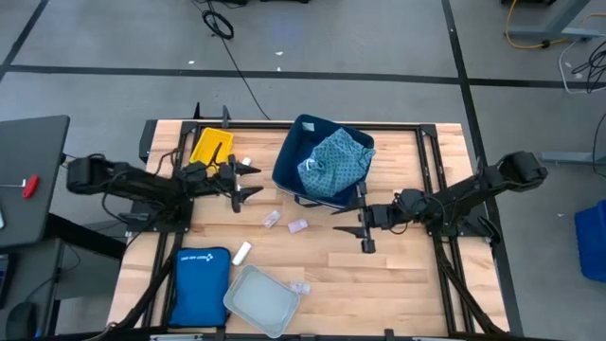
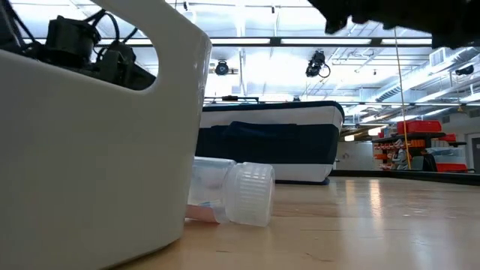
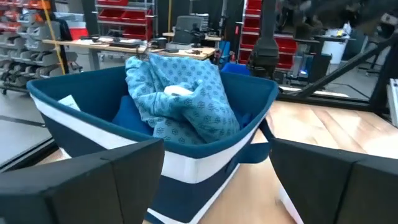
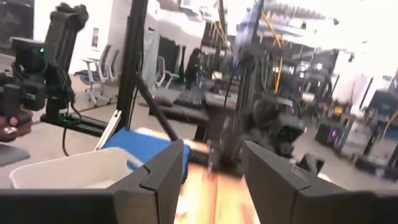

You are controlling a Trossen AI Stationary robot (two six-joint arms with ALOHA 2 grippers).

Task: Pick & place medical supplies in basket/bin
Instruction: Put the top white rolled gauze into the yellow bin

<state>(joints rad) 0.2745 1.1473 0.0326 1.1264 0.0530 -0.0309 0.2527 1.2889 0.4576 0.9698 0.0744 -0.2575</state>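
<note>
The navy soft-sided bin (image 1: pixel 301 142) stands at the table's far middle. In it lie the teal patterned cloth (image 1: pixel 336 161) and, under that, a dark blue bundle (image 3: pixel 130 115). Small vials lie loose on the wood: two (image 1: pixel 272 219) (image 1: pixel 297 226) near the middle, one (image 1: pixel 241 252) by the pouch, one (image 1: pixel 244 163) beside the yellow bin (image 1: pixel 210 147), one (image 2: pixel 240 195) against the grey tray (image 1: pixel 262 300). My left gripper (image 1: pixel 248 182) is open, level, just left of the navy bin. My right gripper (image 1: pixel 343 220) is open, level, near the bin's near right corner, with nothing between its fingers.
A flat blue zip pouch (image 1: pixel 201 284) lies at the near left beside the tray. A black frame rail runs along the table's far edge and sides. Bare wood lies at the near right. Beyond the table are shelves, desks and cables on the floor.
</note>
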